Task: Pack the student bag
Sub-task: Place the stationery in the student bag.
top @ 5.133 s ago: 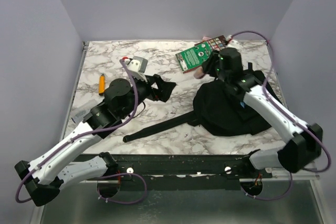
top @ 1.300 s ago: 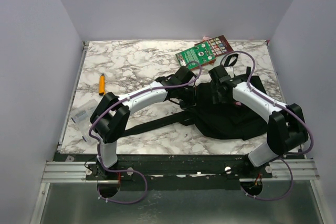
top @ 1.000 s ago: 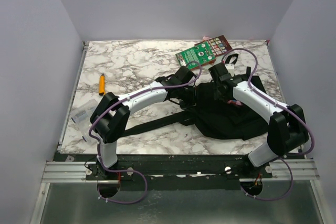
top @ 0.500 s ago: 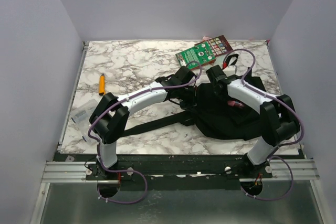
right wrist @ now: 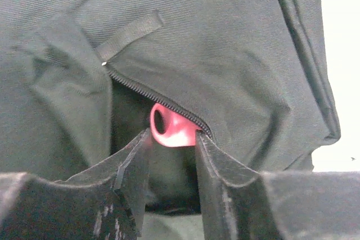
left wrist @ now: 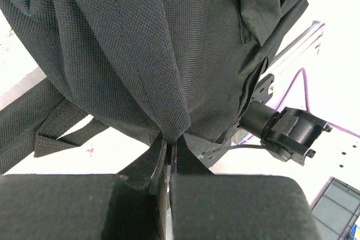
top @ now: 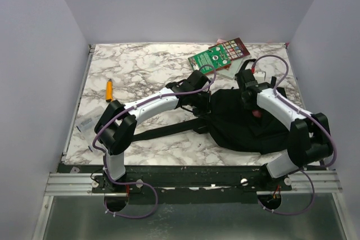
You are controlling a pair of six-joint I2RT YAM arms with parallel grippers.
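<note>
From above, the black student bag (top: 239,125) is lying on the right half of the marble table (top: 140,66), with one long black strap (top: 169,131) trailing out to the left across the stone. The left arm is reaching across to the bag's left edge, where the left gripper (top: 203,104) is meeting the fabric. The right gripper (top: 251,100) is pointing down into the top of the bag, beside a small pink plastic piece (top: 256,113) showing in the black cloth. A green-covered book (top: 212,59) is lying just behind the bag with a dark red card (top: 232,46) beside it. An orange marker (top: 108,89) is resting well apart near the left edge. In the left wrist view, the left gripper (left wrist: 169,151) is pinching a fold of the bag's woven fabric (left wrist: 140,43), its fingers (left wrist: 157,164) pressed almost together with only cloth between them, so the cloth is hanging in pleats above a band of strap (left wrist: 34,116). In the right wrist view, the right gripper (right wrist: 171,140) is sitting at the bag's unzipped opening. Its fingers (right wrist: 132,164) are standing part open at either side of the pink plastic piece (right wrist: 174,126), a rounded part with a hole that is lying half under the zipper edge (right wrist: 152,100).
</note>
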